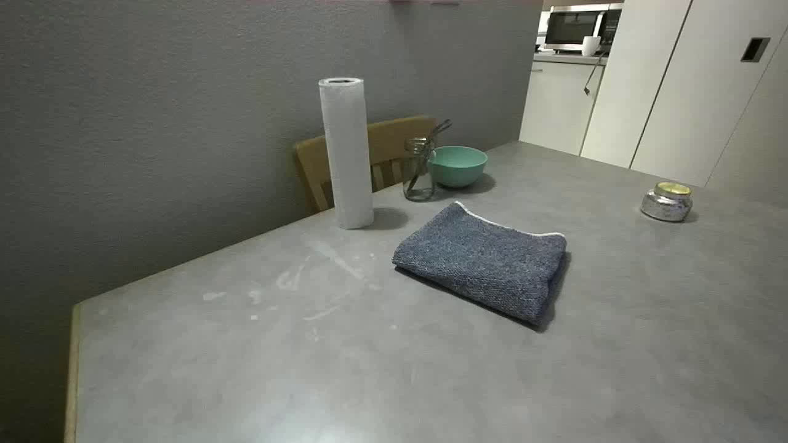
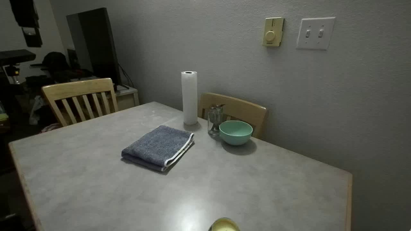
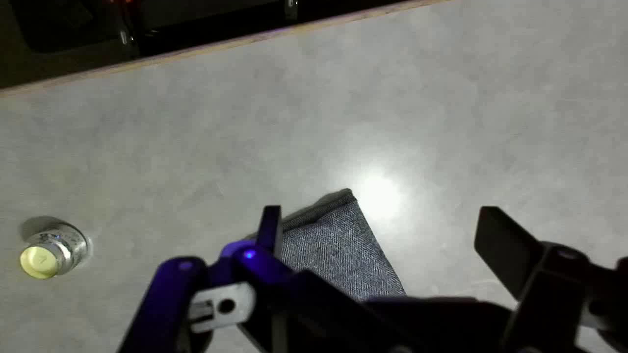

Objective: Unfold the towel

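The towel is a dark blue-grey terry cloth with a white hem. It lies folded in layers, flat on the table, in both exterior views (image 1: pixel 483 258) (image 2: pixel 157 144). Its black-and-white stripes do not show. In the wrist view a corner of the towel (image 3: pixel 338 250) shows below and between the fingers, and the rest is hidden behind the gripper. My gripper (image 3: pixel 381 215) is open and empty, its two fingers wide apart, above the table and apart from the towel. The gripper does not show in the first exterior view, but shows at the top left of the second.
A white paper towel roll (image 1: pixel 348 154), a glass jar with utensils (image 1: pixel 420 175) and a green bowl (image 1: pixel 458 166) stand behind the towel near the wall-side edge. A silver candle jar (image 1: pixel 667 203) stands apart, also in the wrist view (image 3: pixel 54 252). Chairs (image 2: pixel 80 93) stand at the table (image 2: pixel 273 179).
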